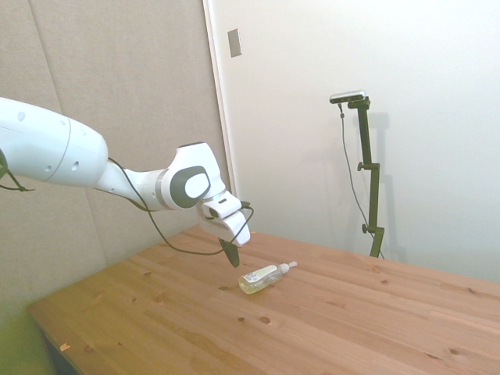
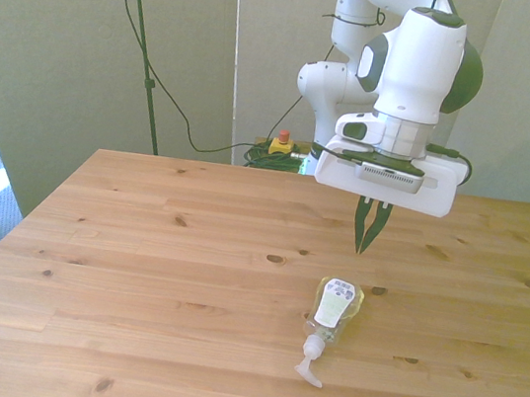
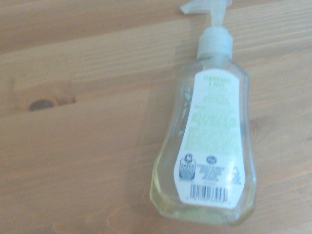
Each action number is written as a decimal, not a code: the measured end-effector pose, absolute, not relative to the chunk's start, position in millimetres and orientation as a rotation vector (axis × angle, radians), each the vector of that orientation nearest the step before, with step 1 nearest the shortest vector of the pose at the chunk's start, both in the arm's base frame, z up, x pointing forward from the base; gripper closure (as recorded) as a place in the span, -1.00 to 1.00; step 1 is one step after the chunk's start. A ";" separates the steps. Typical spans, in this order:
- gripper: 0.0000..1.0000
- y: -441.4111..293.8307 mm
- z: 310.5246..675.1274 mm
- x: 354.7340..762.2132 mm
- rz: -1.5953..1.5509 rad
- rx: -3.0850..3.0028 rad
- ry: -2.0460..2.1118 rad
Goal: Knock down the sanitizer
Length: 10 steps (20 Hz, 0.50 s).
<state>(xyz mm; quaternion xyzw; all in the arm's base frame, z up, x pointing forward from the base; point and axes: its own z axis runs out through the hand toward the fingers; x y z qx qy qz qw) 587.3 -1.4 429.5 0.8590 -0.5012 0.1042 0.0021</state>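
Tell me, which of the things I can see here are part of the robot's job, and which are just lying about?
Part of the job:
- the sanitizer, lying on its side on the table, label up
- the gripper, raised above the table behind the bottle, touching nothing, fingers close together

Just there:
- the wooden table
- a red button on the floor behind the table

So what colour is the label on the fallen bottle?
White with green print and a black barcode, on the small clear plastic sanitizer bottle; the wrist view shows it best.

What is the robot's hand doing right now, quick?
Hand: shut, holding nothing, up above the table and clear of the small clear plastic sanitizer bottle lying on its side.
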 end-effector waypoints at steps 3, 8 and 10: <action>-1.00 9.9 432.2 573.5 0.324 2.713 -1.542; -1.00 21.3 438.9 566.7 0.336 2.737 -1.508; -1.00 23.0 438.3 564.7 0.333 2.742 -1.497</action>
